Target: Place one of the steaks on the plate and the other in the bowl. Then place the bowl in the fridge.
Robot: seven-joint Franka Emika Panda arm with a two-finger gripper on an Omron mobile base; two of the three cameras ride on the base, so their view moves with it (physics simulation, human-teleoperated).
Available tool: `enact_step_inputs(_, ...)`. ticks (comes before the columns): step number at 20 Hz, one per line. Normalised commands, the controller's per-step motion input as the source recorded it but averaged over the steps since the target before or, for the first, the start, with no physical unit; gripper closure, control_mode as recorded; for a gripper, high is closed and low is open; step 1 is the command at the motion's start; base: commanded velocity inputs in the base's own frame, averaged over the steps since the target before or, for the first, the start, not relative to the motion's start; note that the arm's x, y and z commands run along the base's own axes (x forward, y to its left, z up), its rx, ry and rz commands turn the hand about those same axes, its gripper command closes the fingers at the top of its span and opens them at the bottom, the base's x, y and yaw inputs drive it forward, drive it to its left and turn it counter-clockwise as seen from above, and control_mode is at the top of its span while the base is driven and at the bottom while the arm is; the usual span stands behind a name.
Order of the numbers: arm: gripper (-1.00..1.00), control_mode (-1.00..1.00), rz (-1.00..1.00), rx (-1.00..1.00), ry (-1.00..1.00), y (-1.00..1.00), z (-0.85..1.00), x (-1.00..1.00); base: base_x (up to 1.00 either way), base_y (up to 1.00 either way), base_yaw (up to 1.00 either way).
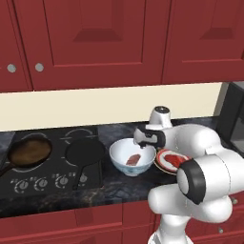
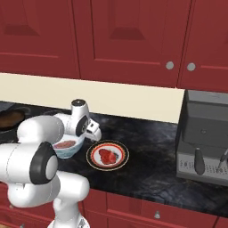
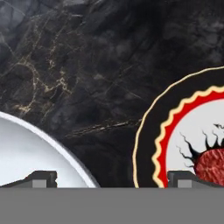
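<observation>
Two steaks, bowl [image 1: 133, 157] and plate [image 2: 107, 155], flanking wide-open jaws.

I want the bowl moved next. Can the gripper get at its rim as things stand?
Probably yes. The gripper hangs open between the bowl and the plate, one fingertip over the rim. The steak inside lies low and clear of it.

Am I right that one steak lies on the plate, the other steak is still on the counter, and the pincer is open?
Not quite. The second steak lies inside the bowl, as the left base view shows. The first steak is on the plate, and the pincer is open.
</observation>
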Motion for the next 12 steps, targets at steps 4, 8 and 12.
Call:
enact_step_inputs(4, -1.0, -1.0, 0.0, 0.0, 0.0, 0.14, -0.02, 0.0, 0.0, 0.0, 0.0)
enact_step_inputs(8, 1.0, -1.0, 0.02, 0.0, 0.05, 0.37, -0.16, 0.0, 0.0, 0.0, 0.0)
enact_step_inputs(12, 1.0, -1.0, 0.04, 0.0, 0.06, 0.31, -0.15, -0.01, 0.0, 0.0, 0.0)
